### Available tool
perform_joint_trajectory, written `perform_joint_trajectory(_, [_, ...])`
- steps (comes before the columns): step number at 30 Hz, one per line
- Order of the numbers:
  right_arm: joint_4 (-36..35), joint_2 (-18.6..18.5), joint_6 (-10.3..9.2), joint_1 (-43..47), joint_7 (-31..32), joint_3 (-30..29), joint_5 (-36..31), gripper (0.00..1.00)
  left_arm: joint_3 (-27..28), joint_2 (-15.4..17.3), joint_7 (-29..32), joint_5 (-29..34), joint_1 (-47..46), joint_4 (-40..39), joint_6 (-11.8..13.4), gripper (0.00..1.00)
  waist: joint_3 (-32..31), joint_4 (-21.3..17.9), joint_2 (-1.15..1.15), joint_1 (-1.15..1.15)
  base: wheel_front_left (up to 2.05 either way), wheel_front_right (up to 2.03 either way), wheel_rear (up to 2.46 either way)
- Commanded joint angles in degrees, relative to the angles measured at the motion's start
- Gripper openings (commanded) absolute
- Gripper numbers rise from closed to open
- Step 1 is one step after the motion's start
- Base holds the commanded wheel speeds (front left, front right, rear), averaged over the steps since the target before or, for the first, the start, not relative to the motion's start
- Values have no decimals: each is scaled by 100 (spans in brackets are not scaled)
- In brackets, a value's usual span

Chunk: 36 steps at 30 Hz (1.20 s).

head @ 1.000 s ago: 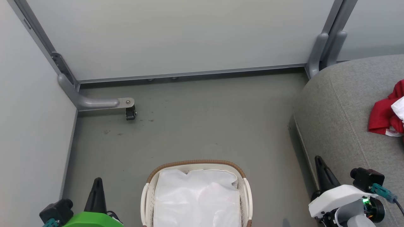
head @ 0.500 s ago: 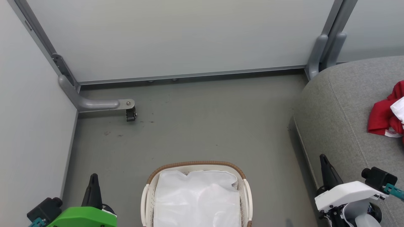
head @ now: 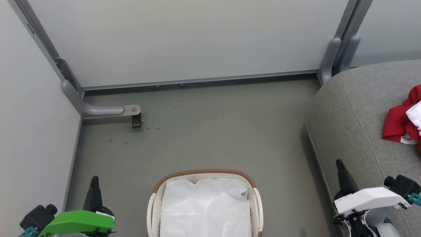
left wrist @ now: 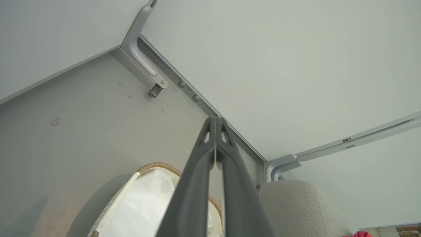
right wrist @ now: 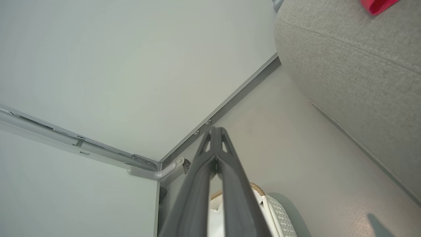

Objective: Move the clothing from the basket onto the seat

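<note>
The red and white clothing (head: 403, 125) lies bunched on the grey seat (head: 355, 121) at the right edge of the head view; a red corner of clothing (right wrist: 378, 6) also shows at the top of the right wrist view. The cream basket (head: 254, 200) with a brown rim stands on the floor at bottom centre, holding a plain white liner sheet (head: 205, 210). My left gripper (head: 94, 180) is shut and empty at the lower left, left of the basket. Just as empty, my right gripper (head: 339, 163) is shut at the lower right, beside the seat's front edge.
Pale partition walls close off the back and left. A grey metal bracket with a small caster (head: 135, 119) sticks out from the left corner post. Grey posts (head: 332, 56) stand at the back right by the seat. Bare grey floor (head: 210, 131) lies between the basket and the back wall.
Both arms have moved outward and slightly up in the head view, fingers still shut. The basket, seat and clothing stay where they were.
</note>
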Motion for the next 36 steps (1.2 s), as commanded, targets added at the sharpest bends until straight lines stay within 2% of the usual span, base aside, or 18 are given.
perform_joint_trajectory(1, [-94, -39, -3, -82, 46, -35, 197, 0, 29, 35, 48, -176, -158, -89, 3, 0, -4, 0, 0, 0, 0, 0, 0])
perform_joint_trajectory(36, [-291, -56, -5, -116, 589, -195, 2353, 0, 196, 49, 591, -2171, -327, -283, 5, 0, -103, 0, 0, 0, 0, 0, 0])
